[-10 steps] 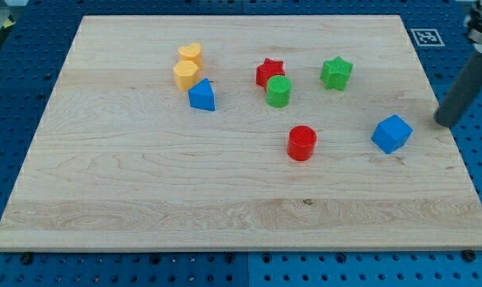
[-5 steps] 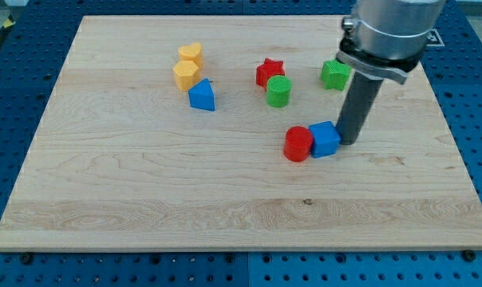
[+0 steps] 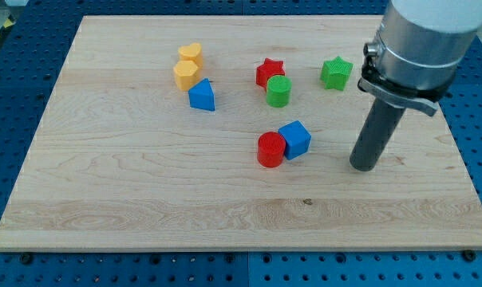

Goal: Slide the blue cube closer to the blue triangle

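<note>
The blue cube (image 3: 294, 139) is sitting mid-tabletop, touching the red cylinder (image 3: 270, 150) at its 8 o'clock — the blue triangle (image 3: 202, 96) is lying toward 10 o'clock. My tip (image 3: 362, 167) — a bare rod, no end effector, grasping nothing — is standing apart at the cube's 4 o'clock, well placed for pushing toward 10, skirting the cylinder.

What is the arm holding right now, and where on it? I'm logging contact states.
Nothing is held. My tip stands apart on the board, to the view's right of the blue cube, which touches the red cylinder.
</note>
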